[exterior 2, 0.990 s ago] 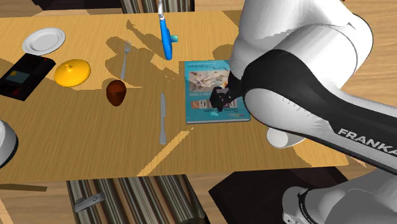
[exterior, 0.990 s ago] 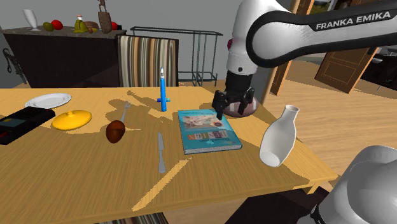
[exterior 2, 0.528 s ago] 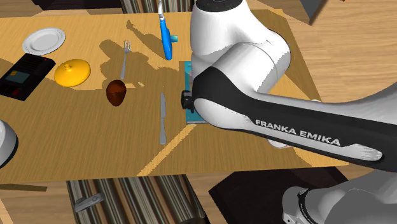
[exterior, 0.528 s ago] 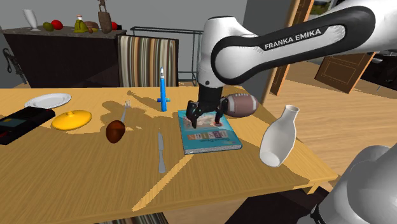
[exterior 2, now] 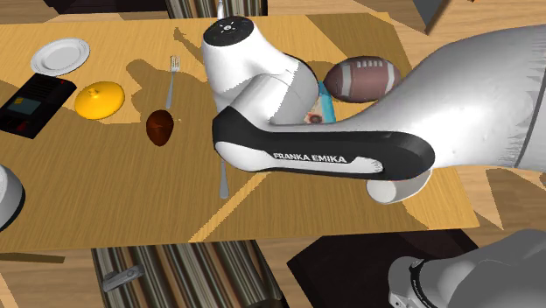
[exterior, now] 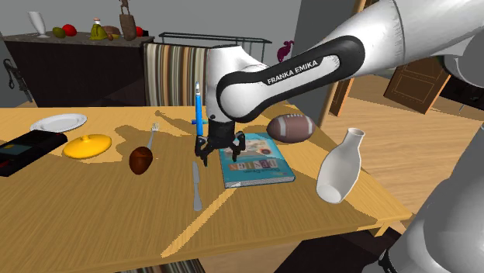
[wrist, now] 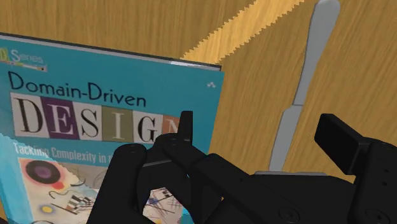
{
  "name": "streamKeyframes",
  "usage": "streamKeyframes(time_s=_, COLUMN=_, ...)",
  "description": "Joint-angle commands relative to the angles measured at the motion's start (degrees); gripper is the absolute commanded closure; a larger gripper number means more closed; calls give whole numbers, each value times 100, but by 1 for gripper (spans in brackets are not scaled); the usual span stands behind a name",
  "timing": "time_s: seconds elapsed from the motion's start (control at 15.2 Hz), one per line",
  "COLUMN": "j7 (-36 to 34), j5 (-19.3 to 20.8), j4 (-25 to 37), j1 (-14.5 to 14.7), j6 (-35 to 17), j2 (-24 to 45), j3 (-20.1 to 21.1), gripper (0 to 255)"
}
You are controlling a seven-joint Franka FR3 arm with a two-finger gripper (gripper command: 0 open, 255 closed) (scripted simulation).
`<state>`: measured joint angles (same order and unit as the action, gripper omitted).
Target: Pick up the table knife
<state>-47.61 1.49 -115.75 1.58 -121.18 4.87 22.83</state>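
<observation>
The table knife (exterior: 196,186) is grey and lies flat on the wooden table (exterior: 93,209), just off the left edge of a teal book (exterior: 252,159) in the shoulder view. My black gripper (exterior: 219,150) hovers open over the knife's far end and the book's edge, touching neither. In the wrist view the knife (wrist: 299,89) runs away from the gripper (wrist: 261,137), with its blade end lying between the spread fingers (wrist: 340,143). The book (wrist: 108,108) lies under the other finger. The arm hides most of the knife (exterior 2: 224,184) in the second exterior view.
A football (exterior: 291,128) lies beyond the book, and a white vase (exterior: 341,167) stands to the book's right. An upright blue candle (exterior: 199,112), a fork (exterior: 153,136), a brown object (exterior: 140,160), a yellow lid (exterior: 87,145), a white plate (exterior: 58,122) and a black device (exterior: 27,151) share the table.
The arm has swung to the shoulder view's left, from beside the football across the book to its left edge by the knife. The fingers stayed open.
</observation>
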Motion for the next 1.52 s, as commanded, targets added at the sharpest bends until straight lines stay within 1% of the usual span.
streamKeyframes(time_s=0.0, j7=-310, j5=201, j4=368, j1=87, j6=-57, j2=464, j3=23, gripper=0)
streamKeyframes(time_s=0.33, j7=-953, j5=661, j4=1481, j1=429, j6=-52, j2=1664, j3=-65, gripper=0)
streamKeyframes(time_s=0.4, j7=-988, j5=685, j4=1565, j1=460, j6=-44, j2=1745, j3=-81, gripper=0)
streamKeyframes(time_s=0.86, j7=-1064, j5=816, j4=1350, j1=506, j6=-517, j2=2019, j3=-151, gripper=0)
streamKeyframes(time_s=0.99, j7=-1064, j5=816, j4=1350, j1=506, j6=-517, j2=2019, j3=-151, gripper=0)
streamKeyframes(time_s=1.06, j7=-1061, j5=813, j4=1334, j1=502, j6=-524, j2=2010, j3=-150, gripper=255)
streamKeyframes(time_s=1.45, j7=-1060, j5=813, j4=1338, j1=502, j6=-522, j2=2012, j3=-150, gripper=255)
